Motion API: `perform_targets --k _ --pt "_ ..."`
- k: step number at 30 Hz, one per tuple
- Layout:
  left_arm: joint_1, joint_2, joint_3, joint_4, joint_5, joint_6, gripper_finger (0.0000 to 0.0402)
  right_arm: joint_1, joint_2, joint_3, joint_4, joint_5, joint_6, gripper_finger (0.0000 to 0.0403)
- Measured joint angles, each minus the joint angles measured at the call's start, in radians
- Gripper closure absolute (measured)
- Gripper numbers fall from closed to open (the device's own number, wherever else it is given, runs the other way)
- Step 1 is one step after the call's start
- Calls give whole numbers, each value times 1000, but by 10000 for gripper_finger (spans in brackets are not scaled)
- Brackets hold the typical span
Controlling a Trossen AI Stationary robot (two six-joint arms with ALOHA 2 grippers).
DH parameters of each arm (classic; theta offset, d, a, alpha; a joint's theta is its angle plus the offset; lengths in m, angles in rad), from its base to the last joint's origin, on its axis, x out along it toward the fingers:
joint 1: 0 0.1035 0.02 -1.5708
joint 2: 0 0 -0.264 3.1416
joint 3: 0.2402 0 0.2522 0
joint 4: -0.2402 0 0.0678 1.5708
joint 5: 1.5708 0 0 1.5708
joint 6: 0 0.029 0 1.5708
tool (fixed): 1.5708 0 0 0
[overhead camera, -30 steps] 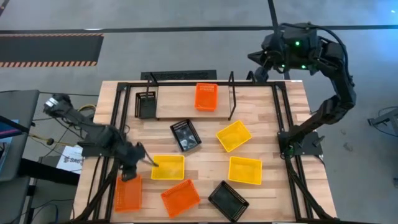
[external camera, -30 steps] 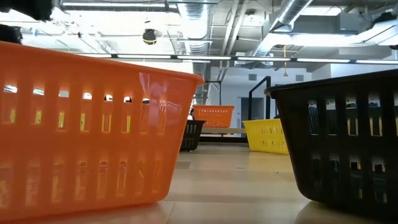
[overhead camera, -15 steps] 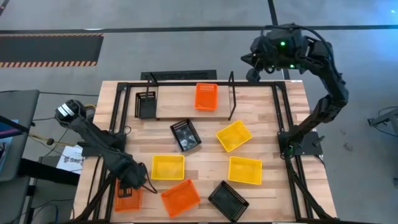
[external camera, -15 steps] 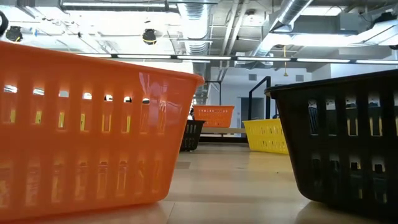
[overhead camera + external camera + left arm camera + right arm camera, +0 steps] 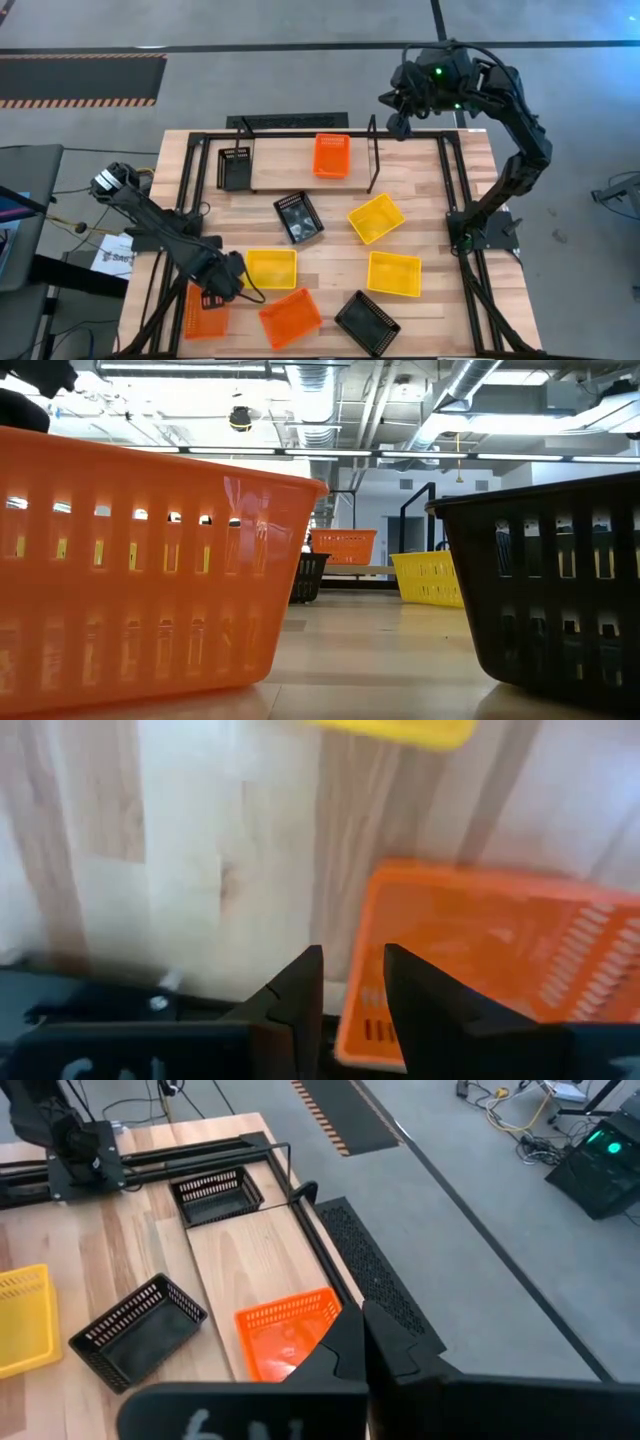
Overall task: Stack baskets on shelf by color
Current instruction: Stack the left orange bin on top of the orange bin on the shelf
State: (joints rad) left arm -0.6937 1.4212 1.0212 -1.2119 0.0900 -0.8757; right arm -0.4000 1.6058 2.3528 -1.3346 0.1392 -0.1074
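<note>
table | shelf: 1 orange basket on it, 1 black beside it | my left gripper over corner of orange basket at front-left table edge, fingers narrowly apart, pinching nothing I can see | my right gripper pressed together, high behind shelf | risk: fingers straddle only the corner, basket may pivot or slip off the edge

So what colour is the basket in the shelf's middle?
Red-orange mesh basket; the high view shows it best.
</note>
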Motion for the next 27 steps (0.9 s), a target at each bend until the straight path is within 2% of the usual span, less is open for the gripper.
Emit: perform_targets --k 13,27 --pt "-14 1 -47 96 25 79 308 0 -4 0 -1 -9 -25 400" --pt "-19 5 -110 111 83 89 308 0 -4 0 -19 -11 -35 400"
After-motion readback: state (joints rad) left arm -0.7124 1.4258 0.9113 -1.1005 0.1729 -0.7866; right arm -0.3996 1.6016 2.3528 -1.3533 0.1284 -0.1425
